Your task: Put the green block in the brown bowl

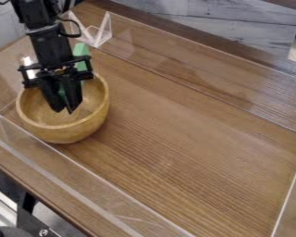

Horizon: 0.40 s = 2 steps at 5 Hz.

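The brown bowl stands at the left of the wooden table. My black gripper points steeply down into its hollow, with the fingertips low inside near the bowl's middle. The green block shows only as bright green slivers along the right side of the gripper, and the rest is hidden behind the fingers and hand. The jaws look shut on it, with the block standing roughly upright in the grip. The bowl's floor under the fingers is hidden.
Clear acrylic walls edge the wooden table at the back and front. A pale marble-like surface lies behind the back wall. The arm's black column rises from the gripper toward the top left.
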Each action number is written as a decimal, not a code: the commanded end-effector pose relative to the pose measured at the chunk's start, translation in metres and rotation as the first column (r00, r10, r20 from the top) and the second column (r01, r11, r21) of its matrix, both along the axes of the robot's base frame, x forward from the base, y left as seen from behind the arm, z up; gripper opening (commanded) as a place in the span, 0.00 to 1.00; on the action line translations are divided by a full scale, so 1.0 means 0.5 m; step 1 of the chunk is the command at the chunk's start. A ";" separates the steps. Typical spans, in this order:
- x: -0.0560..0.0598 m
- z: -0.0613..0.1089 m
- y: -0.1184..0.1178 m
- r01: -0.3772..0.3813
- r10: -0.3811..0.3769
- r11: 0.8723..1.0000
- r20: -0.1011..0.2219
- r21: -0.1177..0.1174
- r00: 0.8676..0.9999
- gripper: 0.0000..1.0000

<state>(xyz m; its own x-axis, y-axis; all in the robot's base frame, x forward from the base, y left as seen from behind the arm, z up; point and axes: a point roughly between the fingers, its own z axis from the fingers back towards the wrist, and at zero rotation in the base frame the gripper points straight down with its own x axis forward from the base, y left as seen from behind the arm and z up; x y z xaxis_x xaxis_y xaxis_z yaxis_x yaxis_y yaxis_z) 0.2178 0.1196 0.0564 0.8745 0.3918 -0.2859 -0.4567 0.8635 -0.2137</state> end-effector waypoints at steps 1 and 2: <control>0.017 0.021 0.008 0.005 -0.006 0.999 0.028 0.032 1.000 0.00; 0.018 0.022 0.007 0.007 -0.008 0.999 0.022 0.032 1.000 0.00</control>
